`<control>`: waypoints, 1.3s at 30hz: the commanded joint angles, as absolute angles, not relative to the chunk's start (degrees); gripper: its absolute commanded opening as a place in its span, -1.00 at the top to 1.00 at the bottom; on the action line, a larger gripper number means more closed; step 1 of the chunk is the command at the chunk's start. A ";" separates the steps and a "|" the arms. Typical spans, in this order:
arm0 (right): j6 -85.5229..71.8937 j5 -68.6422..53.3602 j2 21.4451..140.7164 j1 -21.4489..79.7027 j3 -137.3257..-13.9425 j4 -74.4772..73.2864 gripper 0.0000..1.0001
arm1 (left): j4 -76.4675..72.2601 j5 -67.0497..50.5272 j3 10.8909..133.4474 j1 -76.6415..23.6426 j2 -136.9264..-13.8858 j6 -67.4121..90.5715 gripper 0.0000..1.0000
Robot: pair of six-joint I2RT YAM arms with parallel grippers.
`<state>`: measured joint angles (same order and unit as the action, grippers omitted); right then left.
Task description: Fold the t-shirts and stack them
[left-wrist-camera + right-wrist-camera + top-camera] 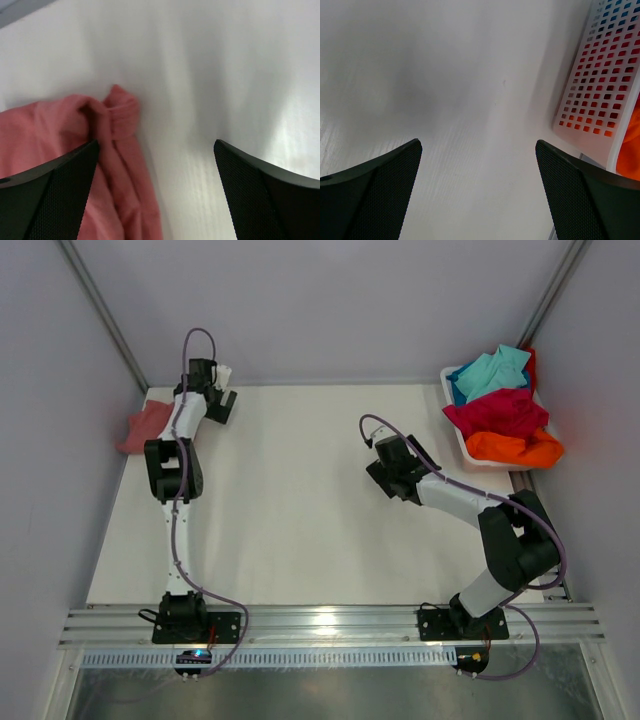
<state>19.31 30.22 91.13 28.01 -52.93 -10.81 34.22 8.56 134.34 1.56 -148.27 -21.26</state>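
Left gripper [156,150] gapes empty, pink t-shirt [45,130] lower left; right gripper [477,150] likewise apart, white tub [600,75] upper right.

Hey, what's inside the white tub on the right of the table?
The white tub holds bunched cloth: a turquoise tee at the far end, a crimson tee in the middle and an orange tee nearest. Anything beneath them, and the tub's floor, is covered.
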 commanded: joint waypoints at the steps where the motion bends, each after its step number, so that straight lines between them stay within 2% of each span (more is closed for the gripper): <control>1: 18.28 29.88 91.05 28.12 -55.28 -10.11 -0.99 | 40.32 -3.30 132.37 -1.75 -140.90 -21.36 -0.98; 8: 18.55 29.79 90.53 28.12 -55.11 -10.11 -0.98 | 46.57 -12.91 135.96 -3.08 -140.09 -16.97 -0.98; 24: 18.37 29.80 89.47 28.04 -54.84 -10.28 -0.99 | 43.16 -10.19 135.44 -1.94 -144.67 -15.47 -0.98; 31: 18.37 29.71 89.91 28.04 -54.76 -10.55 -0.99 | 42.89 -18.61 135.88 2.02 -146.51 -5.99 -0.99; 39: 18.37 29.79 90.44 28.13 -54.76 -10.55 -0.99 | 40.35 -17.14 135.79 4.13 -148.36 -3.16 -0.98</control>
